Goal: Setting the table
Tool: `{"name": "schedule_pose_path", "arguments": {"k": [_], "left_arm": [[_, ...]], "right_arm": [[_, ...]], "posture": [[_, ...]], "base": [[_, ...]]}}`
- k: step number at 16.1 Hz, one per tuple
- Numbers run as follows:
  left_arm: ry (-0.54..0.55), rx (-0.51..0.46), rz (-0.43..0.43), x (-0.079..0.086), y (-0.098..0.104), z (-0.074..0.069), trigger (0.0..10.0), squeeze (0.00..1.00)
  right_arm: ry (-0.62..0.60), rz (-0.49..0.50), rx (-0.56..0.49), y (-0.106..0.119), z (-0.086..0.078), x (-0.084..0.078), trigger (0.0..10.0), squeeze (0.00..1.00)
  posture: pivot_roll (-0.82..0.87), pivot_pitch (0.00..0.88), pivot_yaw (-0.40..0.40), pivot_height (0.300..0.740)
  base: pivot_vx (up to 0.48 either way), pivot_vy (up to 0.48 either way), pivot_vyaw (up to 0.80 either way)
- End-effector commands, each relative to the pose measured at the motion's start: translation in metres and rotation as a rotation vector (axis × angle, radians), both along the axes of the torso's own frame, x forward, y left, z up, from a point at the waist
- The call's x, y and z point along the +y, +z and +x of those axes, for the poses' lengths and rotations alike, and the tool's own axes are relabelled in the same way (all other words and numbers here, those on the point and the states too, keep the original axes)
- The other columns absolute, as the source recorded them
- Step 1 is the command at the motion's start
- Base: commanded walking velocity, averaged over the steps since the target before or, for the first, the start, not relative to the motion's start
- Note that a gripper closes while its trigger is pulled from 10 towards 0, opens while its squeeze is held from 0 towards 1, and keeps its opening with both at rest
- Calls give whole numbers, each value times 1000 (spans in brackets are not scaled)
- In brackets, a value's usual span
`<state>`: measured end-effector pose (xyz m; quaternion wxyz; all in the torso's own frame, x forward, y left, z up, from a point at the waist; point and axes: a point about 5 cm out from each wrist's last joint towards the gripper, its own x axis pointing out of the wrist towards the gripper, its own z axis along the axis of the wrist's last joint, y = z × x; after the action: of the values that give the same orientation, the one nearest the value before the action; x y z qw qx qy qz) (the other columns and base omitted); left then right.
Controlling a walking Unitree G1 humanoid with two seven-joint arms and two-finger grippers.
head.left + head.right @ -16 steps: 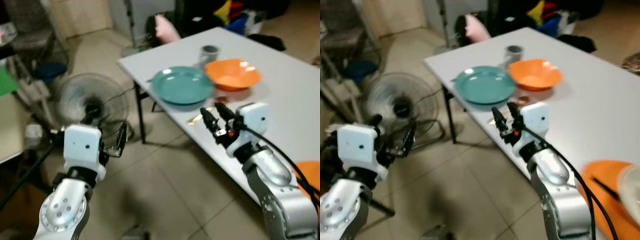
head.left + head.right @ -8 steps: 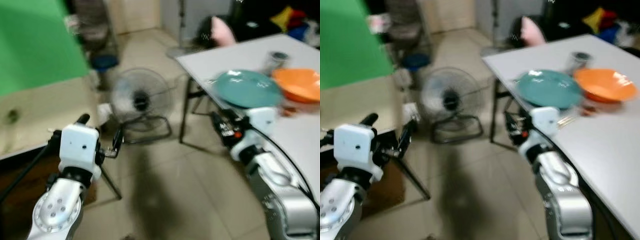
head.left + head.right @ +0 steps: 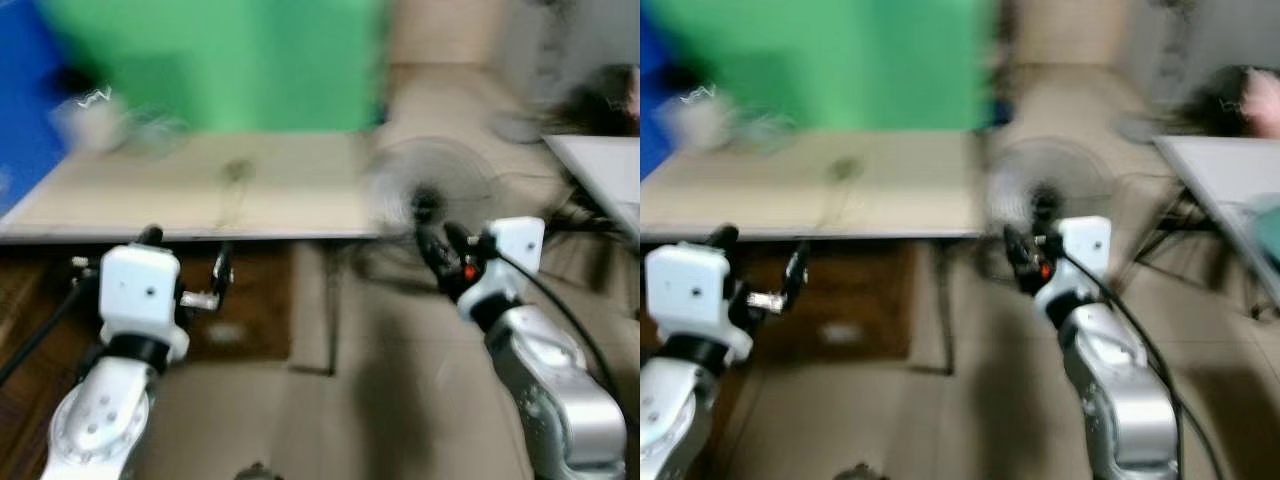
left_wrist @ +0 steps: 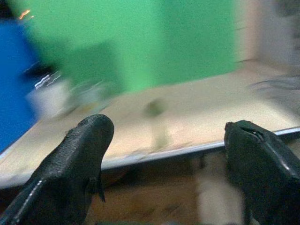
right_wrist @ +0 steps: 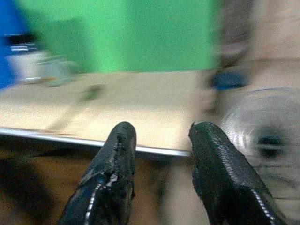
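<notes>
The views are blurred by motion. A beige table (image 3: 250, 195) stands ahead in front of a green backdrop (image 3: 220, 60). A small dark item (image 3: 236, 171) lies on it, and pale blurred objects (image 3: 95, 120) sit at its far left. My left gripper (image 3: 185, 262) hangs open before the table's front edge with nothing between its fingers (image 4: 79, 154). My right gripper (image 3: 440, 245) is also open and empty, raised at the table's right end, its fingers (image 5: 117, 154) pointing straight ahead. A corner of the white table (image 3: 1220, 165) and a teal plate edge (image 3: 1270, 232) lie at the far right.
A floor fan (image 3: 432, 185) stands between the two tables, just behind my right gripper. A blue surface (image 3: 25, 90) is at the far left. Brown boxes lie under the beige table, tiled floor (image 3: 400, 400) in front of me. A pink item (image 3: 1260, 100) sits far right.
The whole view has swung to the left: the white table with plate and orange bowl slid out to the right, the beige table and green backdrop came to the centre. Both grippers stay open.
</notes>
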<state>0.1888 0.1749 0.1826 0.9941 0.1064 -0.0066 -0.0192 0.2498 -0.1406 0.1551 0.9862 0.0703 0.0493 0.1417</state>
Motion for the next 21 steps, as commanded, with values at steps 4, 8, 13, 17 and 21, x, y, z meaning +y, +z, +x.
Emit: {"name": "schedule_pose_path", "arguments": {"k": [4,8,13,17,21], "left_arm": [[71,-45,-36,5,7,-1,10000,698],[61,-50,-47,8,9,-3,10000,843],[68,-52,-41,8,11,-5,10000,824],[64,-49,-37,9,11,-6,10000,820],[35,-36,-23,6,11,-8,10000,800]], "right_arm": [[57,45,15,2,3,5,10000,1000],[99,42,29,2,8,10,10000,1000],[105,22,33,2,15,15,10000,1000],[103,24,40,1,19,18,10000,1000],[130,17,43,4,23,25,10000,1000]], "posture": [[57,62,8,740],[70,71,-2,740],[80,74,-15,740],[87,74,-21,740],[96,78,-25,740]], "base": [[0,0,305],[83,0,0],[371,0,423],[415,0,0],[453,0,0]]}}
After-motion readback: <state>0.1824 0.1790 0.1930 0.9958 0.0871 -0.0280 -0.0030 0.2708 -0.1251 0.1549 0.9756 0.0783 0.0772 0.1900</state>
